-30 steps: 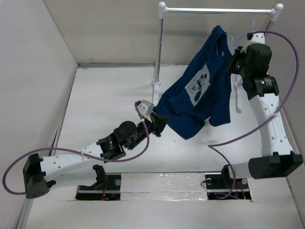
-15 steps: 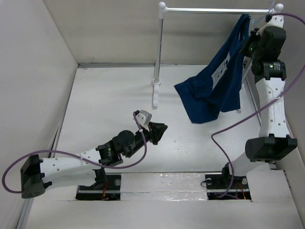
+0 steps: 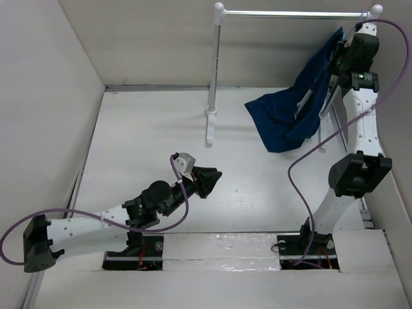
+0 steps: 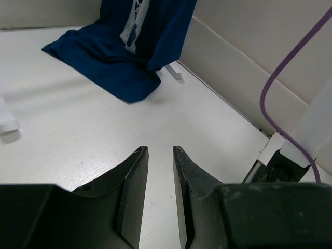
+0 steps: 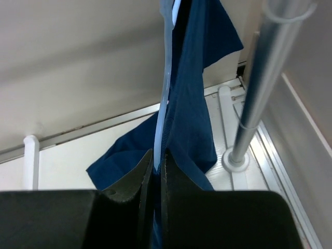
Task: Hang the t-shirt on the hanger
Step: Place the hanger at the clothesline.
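The dark navy t-shirt [image 3: 302, 96] hangs from high at the right and slopes down to the left, with its lower part bunched on the table. My right gripper [image 3: 336, 61] is raised by the right end of the rail. In the right wrist view it [image 5: 157, 155] is shut on the pale blue hanger wire [image 5: 165, 98], with the t-shirt fabric [image 5: 194, 119] against the wire. The hanger's hook is by the rail's right end. My left gripper [image 3: 211, 176] is well above the middle of the table, open and empty [image 4: 158, 151], well short of the t-shirt [image 4: 116, 57].
A white tubular garment rail [image 3: 290, 13] spans the back, with its left post [image 3: 215, 71] standing on a foot [image 3: 210, 136]. Its right post [image 5: 259, 88] stands close beside my right gripper. White walls enclose the table on the left, back and right.
My left gripper began to open and shifted slightly toward the near left. My right arm carried hanger and t-shirt up and right, close to the rail's right end.
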`<state>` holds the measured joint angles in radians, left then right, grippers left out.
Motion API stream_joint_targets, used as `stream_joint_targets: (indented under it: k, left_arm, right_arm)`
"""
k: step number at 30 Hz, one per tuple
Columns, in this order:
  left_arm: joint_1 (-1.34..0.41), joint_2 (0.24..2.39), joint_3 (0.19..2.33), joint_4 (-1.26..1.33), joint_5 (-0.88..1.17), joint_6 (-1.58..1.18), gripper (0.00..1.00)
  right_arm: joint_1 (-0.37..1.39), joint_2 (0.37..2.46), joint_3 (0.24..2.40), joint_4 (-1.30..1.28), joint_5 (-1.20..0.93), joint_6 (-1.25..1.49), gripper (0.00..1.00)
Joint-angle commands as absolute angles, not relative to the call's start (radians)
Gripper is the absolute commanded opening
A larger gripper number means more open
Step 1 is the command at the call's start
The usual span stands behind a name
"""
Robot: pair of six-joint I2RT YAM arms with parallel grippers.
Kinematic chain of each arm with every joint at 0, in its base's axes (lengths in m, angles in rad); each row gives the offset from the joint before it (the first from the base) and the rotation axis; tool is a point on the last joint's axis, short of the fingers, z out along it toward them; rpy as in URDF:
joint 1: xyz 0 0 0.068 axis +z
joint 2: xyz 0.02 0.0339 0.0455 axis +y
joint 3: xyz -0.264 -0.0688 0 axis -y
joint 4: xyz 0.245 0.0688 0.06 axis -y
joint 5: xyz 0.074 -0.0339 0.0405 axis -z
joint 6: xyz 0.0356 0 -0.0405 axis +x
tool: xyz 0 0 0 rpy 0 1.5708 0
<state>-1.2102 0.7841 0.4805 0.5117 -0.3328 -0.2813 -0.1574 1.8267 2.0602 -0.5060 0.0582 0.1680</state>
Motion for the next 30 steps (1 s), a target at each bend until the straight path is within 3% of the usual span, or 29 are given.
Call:
stream_joint_targets:
  k: [1, 8, 16, 26, 30]
  left_arm:
    - [-1.212, 0.778, 0.476, 0.575, -0.322, -0.273, 0.23]
    - [-1.212, 0.810, 0.483, 0.584, -0.301, -0.279, 0.24]
    - [-1.212, 0.815, 0.479, 0.595, -0.299, -0.282, 0.24]
    - [-1.212, 0.825, 0.483, 0.592, -0.284, -0.287, 0.23]
    - [-1.190, 0.824, 0.479, 0.595, -0.256, -0.298, 0.24]
  right_arm:
    - [-0.178, 1.798, 2.108, -0.414, 0.029, 0.156, 0.00]
    - [-0.178, 1.781, 1.964, -0.341, 0.008, 0.153, 0.00]
    - [-0.187, 1.809, 2.059, -0.385, 0.008, 0.135, 0.00]
    - [-0.279, 1.749, 1.853, -0.203, -0.302, 0.199, 0.00]
    - [-0.325, 1.775, 1.882, -0.213, -0.389, 0.236, 0.00]
